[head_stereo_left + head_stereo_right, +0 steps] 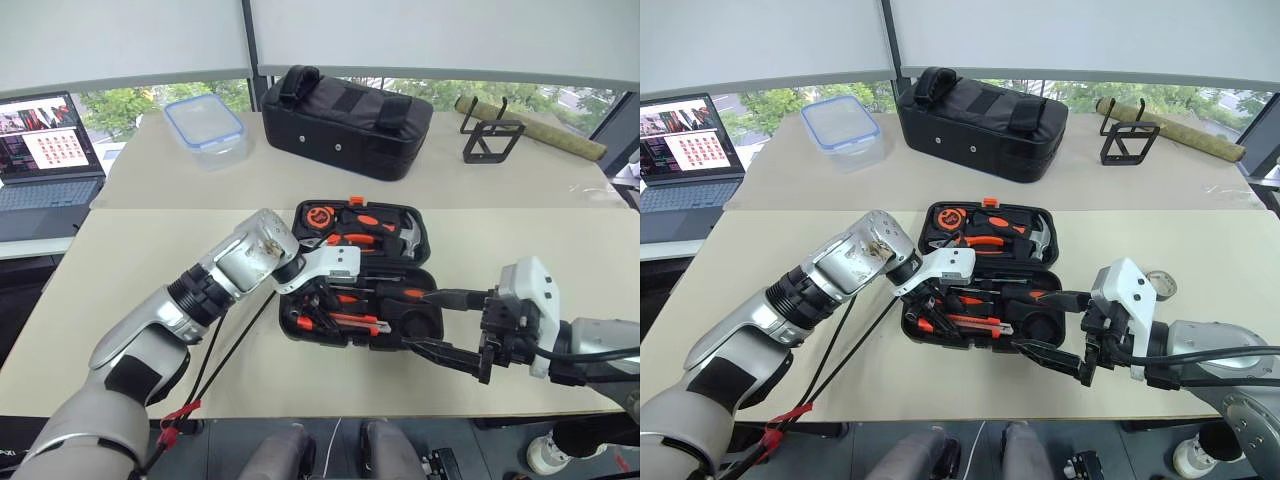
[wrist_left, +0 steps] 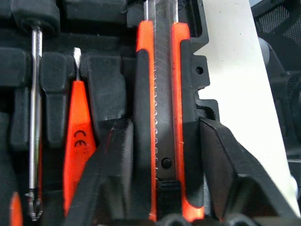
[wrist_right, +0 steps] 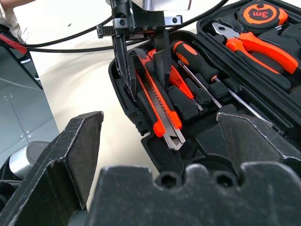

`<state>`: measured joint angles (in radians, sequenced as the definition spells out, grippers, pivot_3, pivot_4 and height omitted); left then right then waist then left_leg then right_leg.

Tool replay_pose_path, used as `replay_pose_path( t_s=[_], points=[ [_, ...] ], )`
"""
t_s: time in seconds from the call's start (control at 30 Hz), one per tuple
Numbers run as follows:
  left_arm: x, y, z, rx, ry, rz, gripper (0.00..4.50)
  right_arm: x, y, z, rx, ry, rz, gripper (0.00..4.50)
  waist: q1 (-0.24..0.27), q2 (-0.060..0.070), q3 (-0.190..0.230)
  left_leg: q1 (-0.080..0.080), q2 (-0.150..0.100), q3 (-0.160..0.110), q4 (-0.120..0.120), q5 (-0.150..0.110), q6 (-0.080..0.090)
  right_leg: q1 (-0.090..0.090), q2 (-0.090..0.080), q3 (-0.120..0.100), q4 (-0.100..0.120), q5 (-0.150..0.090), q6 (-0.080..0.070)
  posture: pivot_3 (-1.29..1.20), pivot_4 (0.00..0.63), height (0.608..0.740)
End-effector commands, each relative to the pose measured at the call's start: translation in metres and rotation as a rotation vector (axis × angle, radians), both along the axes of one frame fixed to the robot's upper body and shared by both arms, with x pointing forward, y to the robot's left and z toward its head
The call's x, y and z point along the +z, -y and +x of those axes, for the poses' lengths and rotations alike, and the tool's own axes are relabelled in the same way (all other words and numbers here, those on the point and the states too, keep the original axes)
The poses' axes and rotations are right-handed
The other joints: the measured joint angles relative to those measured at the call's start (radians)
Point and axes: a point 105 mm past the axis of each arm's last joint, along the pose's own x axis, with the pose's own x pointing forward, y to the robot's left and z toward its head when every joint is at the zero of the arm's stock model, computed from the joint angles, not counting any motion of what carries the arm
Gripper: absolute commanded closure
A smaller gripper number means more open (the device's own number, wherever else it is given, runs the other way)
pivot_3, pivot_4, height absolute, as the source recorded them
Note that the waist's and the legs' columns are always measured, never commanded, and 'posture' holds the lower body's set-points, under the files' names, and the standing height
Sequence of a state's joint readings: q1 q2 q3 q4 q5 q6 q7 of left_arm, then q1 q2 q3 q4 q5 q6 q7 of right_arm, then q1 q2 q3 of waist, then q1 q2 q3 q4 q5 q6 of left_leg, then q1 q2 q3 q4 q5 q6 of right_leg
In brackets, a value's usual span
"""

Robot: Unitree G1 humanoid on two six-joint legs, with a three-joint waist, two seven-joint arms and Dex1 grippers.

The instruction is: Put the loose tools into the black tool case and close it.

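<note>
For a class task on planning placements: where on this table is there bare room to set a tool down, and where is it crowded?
Bare tabletop lies right of the open tool case, and more lies left of it towards the laptop. It is crowded at the case's near half, where the left gripper straddles the utility knife and the right gripper hovers.

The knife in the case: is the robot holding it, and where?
Cannot be told: the left gripper straddles the knife's handle end as it lies in its slot. The right gripper holds nothing.

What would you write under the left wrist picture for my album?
Left gripper straddles the orange-black utility knife in the open tool case.
</note>
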<state>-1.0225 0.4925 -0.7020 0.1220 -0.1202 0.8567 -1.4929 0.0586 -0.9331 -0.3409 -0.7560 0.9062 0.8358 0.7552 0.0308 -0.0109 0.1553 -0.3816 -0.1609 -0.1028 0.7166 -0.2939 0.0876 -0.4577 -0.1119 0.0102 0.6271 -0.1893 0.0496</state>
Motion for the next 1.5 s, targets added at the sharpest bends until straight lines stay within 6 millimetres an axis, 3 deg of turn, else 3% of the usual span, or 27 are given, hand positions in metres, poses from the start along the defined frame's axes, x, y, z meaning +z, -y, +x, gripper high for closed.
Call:
replay_pose_path(
  t_s=[0.03,0.07,0.1,0.2,0.37,0.4,0.67,1.0,1.13,1.23,1.33,1.43,1.5],
  points=[
    [0.037,0.005,0.0,0.033,-0.025,-0.095,0.48,0.01,-0.002,0.001,0.016,0.06,0.003,0.0,0.004,0.0,0.0,-0.001,0.0,0.0,0.0,0.0,0.0,0.0,0.0,0.0,0.0,0.0,0.0,0.0,0.15,0.717],
    [0.042,0.004,0.001,0.042,-0.026,-0.112,0.11,0.01,-0.002,0.001,0.016,0.06,0.003,0.0,0.006,0.0,0.0,-0.001,0.0,0.0,0.001,0.0,0.0,-0.001,0.002,0.0,0.0,0.0,0.0,0.0,0.15,0.717],
    [0.047,0.003,0.004,0.055,-0.026,-0.134,0.01,0.01,-0.002,0.002,0.017,0.06,0.004,0.0,0.007,0.0,0.0,-0.001,0.0,0.0,0.001,0.0,0.0,-0.001,0.003,-0.001,0.001,0.0,0.0,0.0,0.15,0.717],
    [0.053,-0.001,0.01,0.065,0.001,-0.18,0.01,0.009,-0.003,0.003,0.017,0.059,0.005,0.0,0.006,0.0,0.0,-0.001,0.0,0.0,0.0,0.0,0.0,-0.001,0.002,-0.001,0.0,0.0,0.0,0.0,0.15,0.717],
    [0.04,-0.018,0.012,0.012,0.062,-0.157,1.54,0.008,-0.003,0.005,0.026,0.057,0.005,0.0,0.002,0.0,0.0,0.001,0.0,0.0,-0.001,0.0,0.0,-0.001,0.0,0.0,0.0,0.0,0.0,0.0,0.15,0.717],
    [0.038,-0.019,0.011,0.005,0.066,-0.152,2.07,0.008,-0.003,0.005,0.027,0.057,0.004,0.0,0.002,0.0,0.0,0.001,0.0,0.0,-0.001,0.0,-0.001,-0.001,0.0,0.0,0.0,0.0,0.0,0.0,0.15,0.717],
    [0.012,-0.022,-0.004,-0.136,0.071,-0.088,4.45,0.008,-0.004,0.006,0.032,0.053,0.002,0.0,0.009,0.0,0.0,0.0,0.0,0.0,0.0,0.0,0.0,-0.001,0.0,0.0,0.0,0.0,0.0,0.0,0.15,0.717],
    [-0.036,-0.027,0.011,-0.203,0.192,0.098,4.45,0.009,0.004,0.008,-0.016,0.062,0.0,0.0,0.01,0.001,-0.001,0.002,0.0,0.0,-0.001,0.0,0.0,0.001,-0.001,0.0,0.0,0.0,0.0,0.0,0.15,0.717],
    [-0.037,-0.022,0.017,-0.173,0.211,0.071,4.45,0.01,0.006,0.005,-0.036,0.064,0.001,0.0,0.025,0.003,-0.003,0.007,-0.001,0.0,-0.001,0.0,0.0,0.008,-0.001,0.001,-0.002,0.0,0.0,0.0,0.15,0.717],
    [-0.015,-0.019,0.022,-0.132,0.211,-0.024,4.45,0.012,0.018,0.005,-0.101,0.076,-0.007,0.0,0.033,0.003,-0.003,0.014,0.0,-0.001,-0.001,-0.003,0.001,0.018,-0.001,0.001,-0.003,0.0,0.001,0.0,0.15,0.717],
    [0.031,-0.018,0.019,-0.063,0.161,-0.263,4.45,0.007,0.05,0.001,-0.233,0.058,-0.061,0.0,0.033,0.002,-0.002,0.013,-0.001,-0.001,-0.001,-0.005,0.006,0.017,0.002,0.0,-0.003,0.0,0.002,0.0,0.15,0.717],
    [0.073,-0.032,0.013,-0.015,0.138,-0.495,3.62,0.003,0.09,-0.004,-0.39,0.015,-0.089,0.0,0.022,0.002,-0.002,0.008,-0.001,0.0,-0.001,0.0,0.004,0.006,0.004,0.0,0.001,0.0,0.002,0.0,0.15,0.717],
    [0.084,-0.047,0.011,0.024,0.137,-0.553,3.1,0.0,0.112,-0.006,-0.47,0.004,-0.119,0.0,0.011,0.002,-0.002,0.002,-0.001,0.0,0.0,0.001,0.002,0.0,0.004,0.0,0.002,0.0,0.002,0.0,0.15,0.717]
  ],
)
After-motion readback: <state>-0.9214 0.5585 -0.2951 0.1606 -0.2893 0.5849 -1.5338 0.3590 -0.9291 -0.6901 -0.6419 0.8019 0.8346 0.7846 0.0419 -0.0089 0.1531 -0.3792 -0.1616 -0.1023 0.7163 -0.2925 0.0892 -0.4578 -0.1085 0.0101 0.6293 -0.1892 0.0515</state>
